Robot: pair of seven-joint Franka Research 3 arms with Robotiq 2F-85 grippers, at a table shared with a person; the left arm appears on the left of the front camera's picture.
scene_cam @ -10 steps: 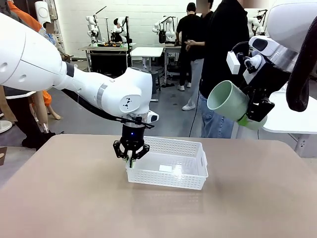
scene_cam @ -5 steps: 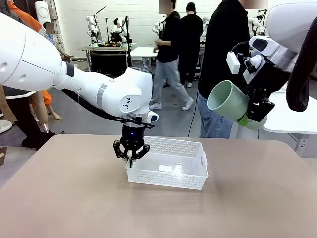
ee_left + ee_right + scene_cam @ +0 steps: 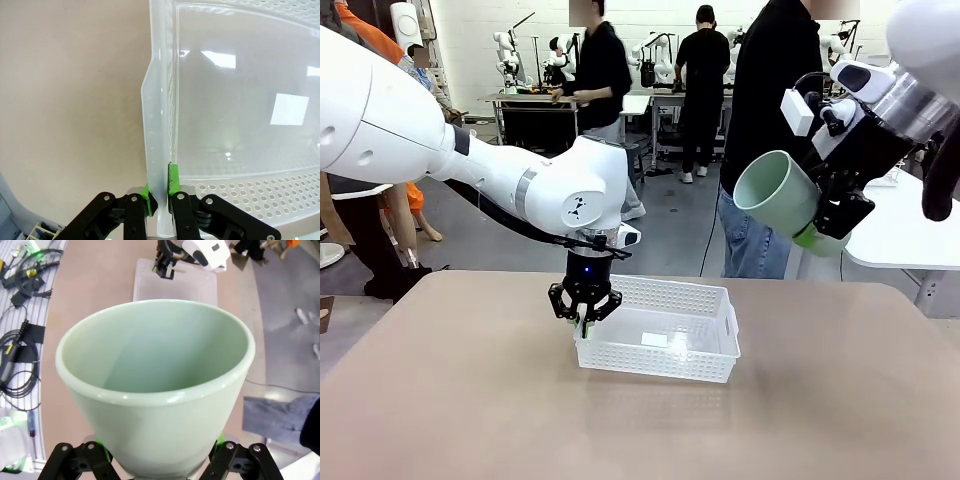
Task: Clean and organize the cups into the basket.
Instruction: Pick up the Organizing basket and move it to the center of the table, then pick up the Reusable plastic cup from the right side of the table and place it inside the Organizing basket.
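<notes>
**Steadying the basket:** The left arm's fingers point(image 3: 584, 320) are closed on the left wall of the white mesh basket point(image 3: 665, 365), which sits mid-counter point(image 3: 470, 400). The pinch looks meant to pin the light basket in place while a cup goes in. High at the right, well apart from the basket, the right arm's fingers point(image 3: 823, 230) grip the base of a pale green cup point(image 3: 775, 195). The cup is tipped on its side with its mouth toward the robot's left, apparently so it can be laid lengthwise. No cup lies in the basket yet.
</notes>
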